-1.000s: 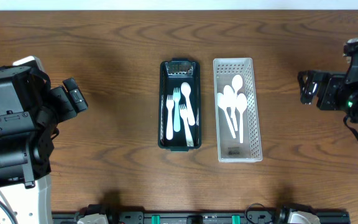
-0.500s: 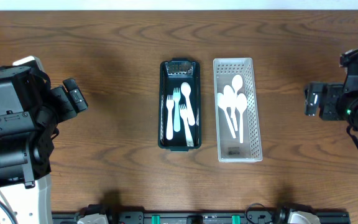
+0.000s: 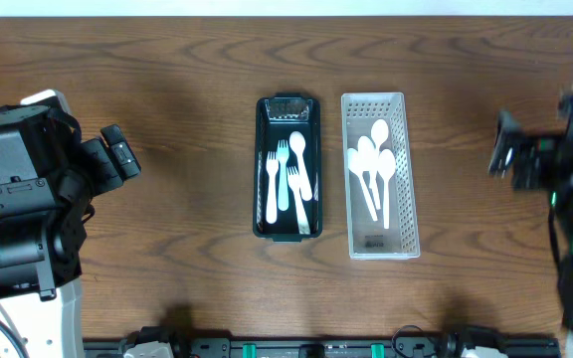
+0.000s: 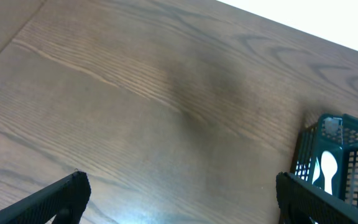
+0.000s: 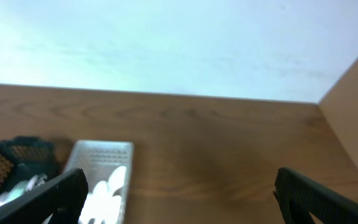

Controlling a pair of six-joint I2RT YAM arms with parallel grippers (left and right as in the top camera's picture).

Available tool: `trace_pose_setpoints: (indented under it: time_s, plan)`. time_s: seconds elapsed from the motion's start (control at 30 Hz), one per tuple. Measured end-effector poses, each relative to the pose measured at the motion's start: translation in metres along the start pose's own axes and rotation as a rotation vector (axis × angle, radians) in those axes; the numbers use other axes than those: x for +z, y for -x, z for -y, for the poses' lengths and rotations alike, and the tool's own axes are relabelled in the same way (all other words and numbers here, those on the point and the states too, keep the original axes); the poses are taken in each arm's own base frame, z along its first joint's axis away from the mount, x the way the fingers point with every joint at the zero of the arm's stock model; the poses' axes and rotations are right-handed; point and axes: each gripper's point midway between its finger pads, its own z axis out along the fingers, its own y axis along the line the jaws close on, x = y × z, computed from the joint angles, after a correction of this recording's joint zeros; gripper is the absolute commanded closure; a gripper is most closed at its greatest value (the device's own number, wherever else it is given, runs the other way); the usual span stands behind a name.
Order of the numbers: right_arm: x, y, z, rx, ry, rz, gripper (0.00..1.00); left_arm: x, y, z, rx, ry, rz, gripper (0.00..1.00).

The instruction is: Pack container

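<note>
A dark green container (image 3: 287, 166) at the table's middle holds white forks (image 3: 279, 179) and one spoon (image 3: 299, 159). Right of it a white perforated basket (image 3: 379, 174) holds several white spoons (image 3: 374, 169). My left gripper (image 3: 119, 152) is open and empty, far left of the container; its wrist view shows the container's corner (image 4: 337, 158) at the right edge. My right gripper (image 3: 510, 157) is open and empty, far right of the basket, blurred by motion. Its wrist view shows the basket (image 5: 104, 180) and container (image 5: 17, 168) at lower left.
Bare wooden table (image 3: 187, 119) lies on both sides of the two containers. The table's back edge meets a pale wall (image 5: 166, 43) in the right wrist view. The arm bases stand at the front edge, left and right of the middle.
The right arm has drawn back to the right and risen, now blurred. The left arm, the container and the basket have not moved.
</note>
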Motion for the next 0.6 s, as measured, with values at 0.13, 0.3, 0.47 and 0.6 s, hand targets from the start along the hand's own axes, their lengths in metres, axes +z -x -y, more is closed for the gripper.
trace_pose_setpoints:
  time_s: [0.13, 0.3, 0.47, 0.6]
  plan:
    - [-0.027, -0.042, -0.011, 0.011, 0.024, 0.032, 0.01, 0.000, 0.000, 0.000, 0.000, 0.000, -0.001, 0.02]
    - [-0.021, -0.126, -0.019, 0.026, 0.039, -0.036, 0.01, 0.000, 0.000, 0.000, 0.000, 0.000, -0.002, 0.02]
    - [0.000, -0.203, -0.023, 0.066, 0.048, -0.132, 0.01, 0.000, 0.000, 0.000, 0.000, 0.000, -0.002, 0.02]
    - [0.015, -0.235, -0.024, 0.111, 0.047, -0.152, 0.01, 0.000, 0.000, 0.000, 0.000, 0.000, -0.002, 0.02]
